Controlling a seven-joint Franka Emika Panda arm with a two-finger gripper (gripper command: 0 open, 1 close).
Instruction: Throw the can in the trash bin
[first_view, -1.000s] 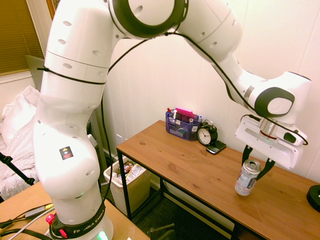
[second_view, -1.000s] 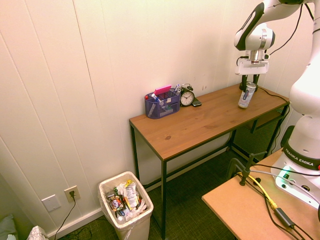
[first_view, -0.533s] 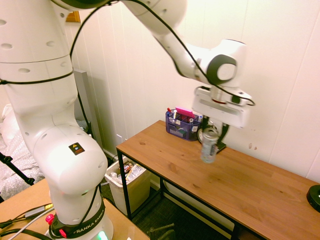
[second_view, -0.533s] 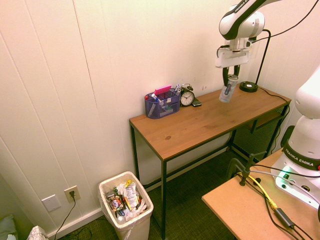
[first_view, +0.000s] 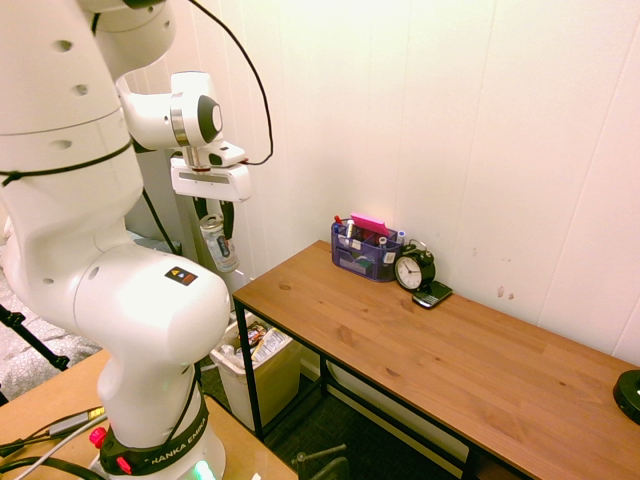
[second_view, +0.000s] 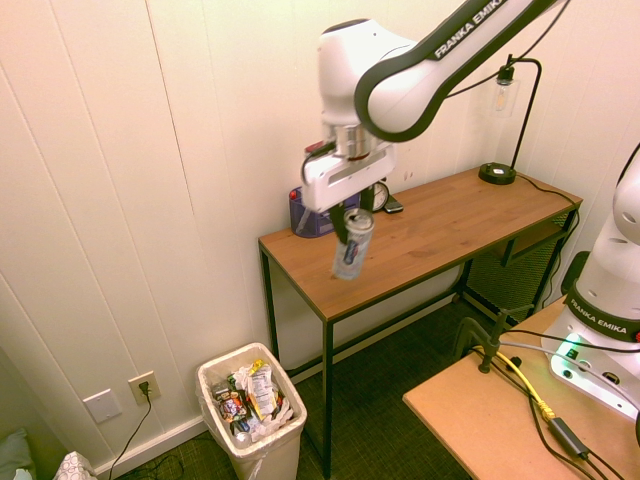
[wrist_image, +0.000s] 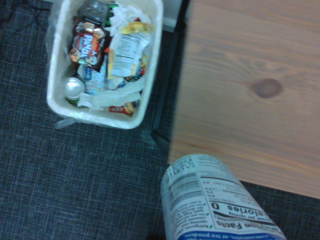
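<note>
Silver can (second_view: 352, 244) with blue label, cream-white trash bin (second_view: 284, 446) holding colourful litter, warm brown wood-grain bench (second_view: 430, 236), dark speckled carpet (wrist_image: 75, 180)

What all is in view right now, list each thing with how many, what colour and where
can: one, silver with a dark label, held in the air beyond the table's end, not yet over the bin
trash bin: one, cream-white, on the floor by the wall past the table's end, full of colourful litter
table: one, brown wood top on black legs, against the wall
desk organiser: one, translucent blue, at the back of the table, with a pink item on top
alarm clock: one, black with a white face, beside the organiser
lamp: one, black, at the far end of the table
wall outlet: one, white, low on the wall near the bin
pincer: one, white body with dark fingers, closed on the can
</note>
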